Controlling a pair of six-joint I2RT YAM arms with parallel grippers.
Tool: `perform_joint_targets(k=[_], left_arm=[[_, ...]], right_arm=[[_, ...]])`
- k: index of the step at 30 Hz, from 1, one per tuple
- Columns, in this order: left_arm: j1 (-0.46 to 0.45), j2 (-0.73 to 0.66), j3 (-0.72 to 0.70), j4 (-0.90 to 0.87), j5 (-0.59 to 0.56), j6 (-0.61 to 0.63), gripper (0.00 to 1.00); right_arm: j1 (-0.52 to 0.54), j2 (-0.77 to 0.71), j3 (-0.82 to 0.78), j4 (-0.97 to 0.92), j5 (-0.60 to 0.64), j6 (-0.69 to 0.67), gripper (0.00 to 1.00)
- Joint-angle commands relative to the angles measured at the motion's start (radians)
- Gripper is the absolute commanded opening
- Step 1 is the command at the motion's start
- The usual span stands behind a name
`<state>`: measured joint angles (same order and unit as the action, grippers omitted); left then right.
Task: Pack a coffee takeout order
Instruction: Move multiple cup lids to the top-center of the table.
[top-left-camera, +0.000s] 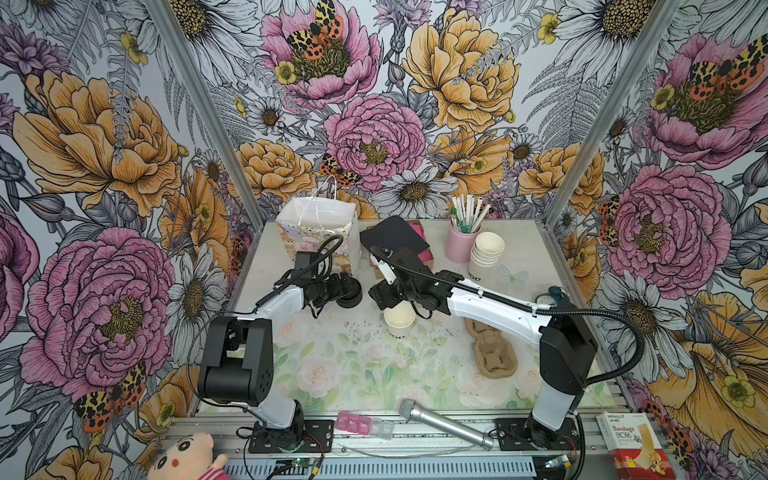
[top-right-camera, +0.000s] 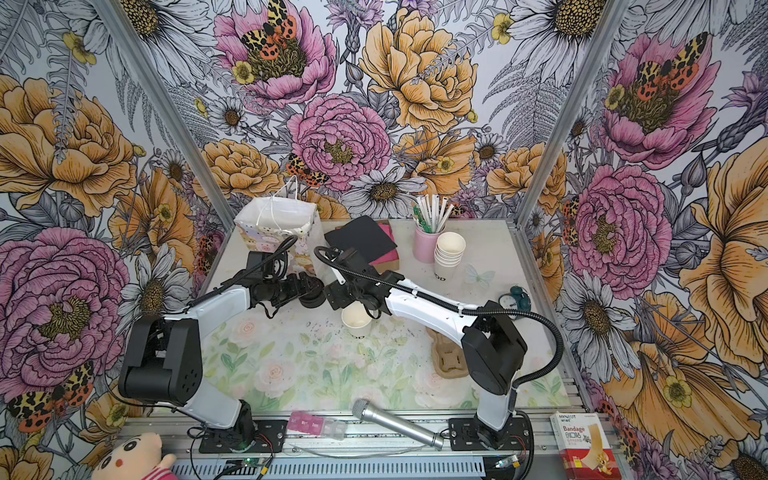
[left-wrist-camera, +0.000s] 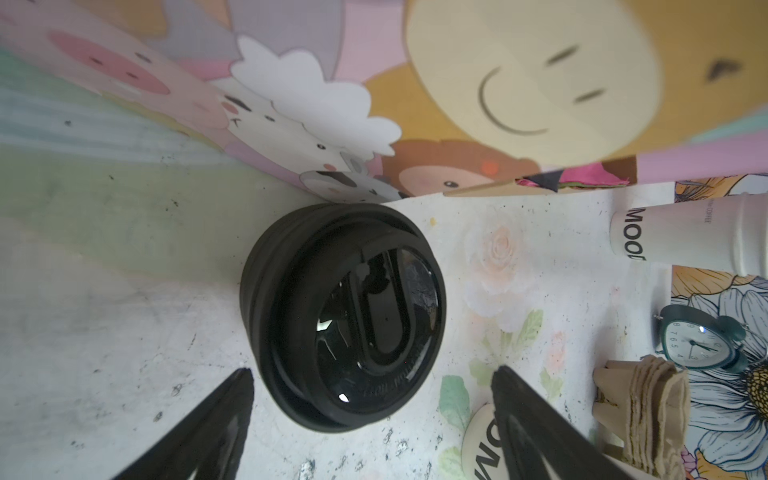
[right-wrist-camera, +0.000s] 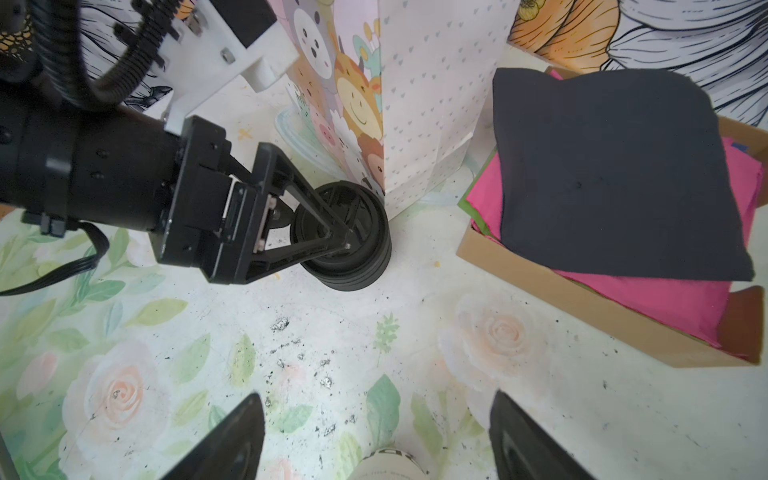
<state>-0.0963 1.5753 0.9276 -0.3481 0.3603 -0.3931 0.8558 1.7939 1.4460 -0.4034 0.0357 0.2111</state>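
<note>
Bag (top-left-camera: 318, 232): upper centre, at the back of the worktop (top-left-camera: 353, 365).
Lids (top-left-camera: 349, 293): stacked, just before the bag.
Cup (top-left-camera: 399, 320): centre, right of lids.
Napkin (top-left-camera: 395, 239): on the box (right-wrist-camera: 582, 299), right of bag.
Cup stack (top-left-camera: 486, 253): right of box.

Glossy black round plastic lid (left-wrist-camera: 345, 320) — small white paper cup (top-left-camera: 399, 319), black lettering — black square paper napkin (right-wrist-camera: 615, 174), pink napkins (right-wrist-camera: 665, 299), pastel cartoon-animal gift bag (top-left-camera: 320, 232).

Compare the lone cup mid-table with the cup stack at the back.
The lone cup is single; the cup stack is several nested. The lone cup stands mid-table; the cup stack stands at the back beside the pink straw holder. Both are white, lidless, with black lettering.
</note>
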Motion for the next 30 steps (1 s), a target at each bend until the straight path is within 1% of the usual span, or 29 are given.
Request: perform_joint_targets(k=[1, 4, 11, 18, 21, 24, 30], left_arm=[[-0.009, 0.000, 0.018, 0.020, -0.020, 0.027, 0.91], [-0.025, 0.021, 0.026, 0.020, -0.021, 0.031, 0.91], [-0.095, 0.081, 0.071, 0.020, -0.021, 0.036, 0.90], [-0.204, 0.128, 0.141, 0.020, -0.012, 0.034, 0.90], [-0.238, 0.143, 0.163, 0.020, -0.009, 0.033, 0.90], [-0.238, 0.126, 0.158, 0.020, -0.007, 0.025, 0.91], [-0.189, 0.025, 0.094, 0.020, -0.003, 0.016, 0.92]], right_arm=[[-0.011, -0.032, -0.013, 0.006, 0.024, -0.015, 0.86], [-0.014, -0.031, -0.017, 0.007, 0.024, -0.014, 0.86], [-0.020, -0.040, -0.030, 0.006, 0.027, -0.014, 0.86], [-0.046, -0.081, -0.076, 0.007, 0.043, -0.020, 0.87], [-0.057, -0.101, -0.098, 0.006, 0.039, -0.025, 0.87], [-0.102, -0.114, -0.106, 0.008, 0.026, -0.047, 0.87], [-0.148, -0.110, -0.080, 0.007, -0.011, -0.079, 0.87]])
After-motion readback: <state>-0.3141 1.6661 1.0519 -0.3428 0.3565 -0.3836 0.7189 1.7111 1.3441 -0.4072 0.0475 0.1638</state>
